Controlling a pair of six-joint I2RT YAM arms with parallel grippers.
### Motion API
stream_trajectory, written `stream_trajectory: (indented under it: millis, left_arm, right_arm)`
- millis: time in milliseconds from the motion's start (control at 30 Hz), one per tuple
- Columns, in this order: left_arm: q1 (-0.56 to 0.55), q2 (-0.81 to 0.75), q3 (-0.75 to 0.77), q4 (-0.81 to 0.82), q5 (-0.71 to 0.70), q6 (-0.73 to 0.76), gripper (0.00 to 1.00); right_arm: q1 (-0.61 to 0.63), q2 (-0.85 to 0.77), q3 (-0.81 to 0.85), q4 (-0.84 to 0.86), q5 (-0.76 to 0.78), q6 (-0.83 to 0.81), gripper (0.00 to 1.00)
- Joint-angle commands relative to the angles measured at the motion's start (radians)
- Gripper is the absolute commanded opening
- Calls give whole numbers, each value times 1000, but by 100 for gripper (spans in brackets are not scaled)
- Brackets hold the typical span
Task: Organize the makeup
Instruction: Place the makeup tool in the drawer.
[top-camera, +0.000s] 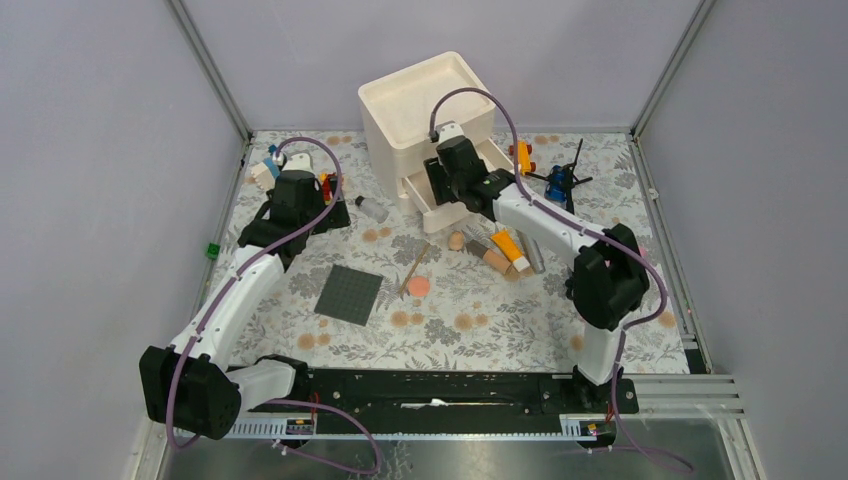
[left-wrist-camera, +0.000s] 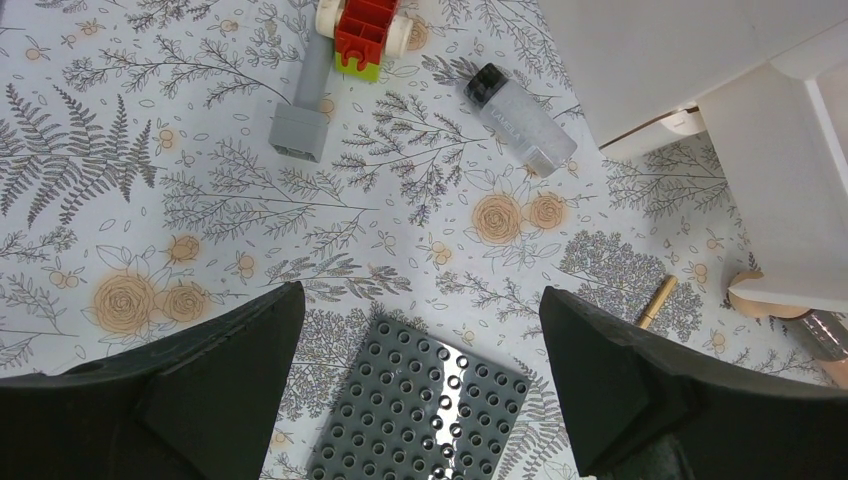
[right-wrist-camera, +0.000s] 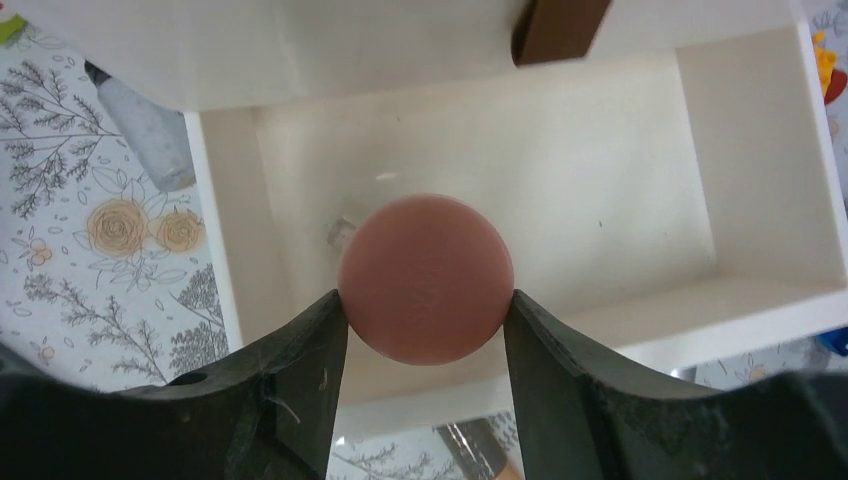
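Observation:
My right gripper (right-wrist-camera: 425, 300) is shut on a salmon-pink round disc (right-wrist-camera: 426, 278) and holds it above the open drawer (right-wrist-camera: 610, 170) of the white organiser box (top-camera: 425, 105). In the top view this gripper (top-camera: 447, 190) hangs over the drawer. My left gripper (left-wrist-camera: 420, 325) is open and empty above the table, near a black-capped clear bottle (left-wrist-camera: 520, 118), which also shows in the top view (top-camera: 372, 209). An orange tube (top-camera: 507, 244), a beige tube (top-camera: 494, 261) and a silver-grey tube (top-camera: 535, 252) lie right of the drawer. A second salmon disc (top-camera: 418, 285) and a thin brush (top-camera: 414, 268) lie mid-table.
A dark grey studded baseplate (left-wrist-camera: 420, 410) lies under my left gripper's view. Red and green toy bricks (left-wrist-camera: 365, 30) and a grey piece (left-wrist-camera: 300, 125) lie behind it. An orange toy car (top-camera: 524, 157) and a blue toy (top-camera: 558, 181) stand right of the box.

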Motion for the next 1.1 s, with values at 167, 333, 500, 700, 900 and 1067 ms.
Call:
stream_trajectory:
  millis: [167,333,500,700,900,1067]
  left_arm:
    - [17,-32,-7,51,17,-4,99]
    - [21,-27,-7,51,26,-5,99]
    - [23,-23,-6,51,31,-5,99]
    - [27,-25,-5,51,35,-5,99]
    - [31,-27,-4,50,46,-6,99]
    - [33,-31,-4,52,75,-3,99]
  right_arm:
    - [-8,102,134,3,11,-65,61]
    - [-11,99,125,2,29,-71,81]
    - [-10,57,127,-7,44,-75,87]
    - [-12,-52,104,-21,71,-76,88]
    - [-13,-218,3,-20,104,-24,88]
    - [-32,-366,-148,-20,150,80,90]
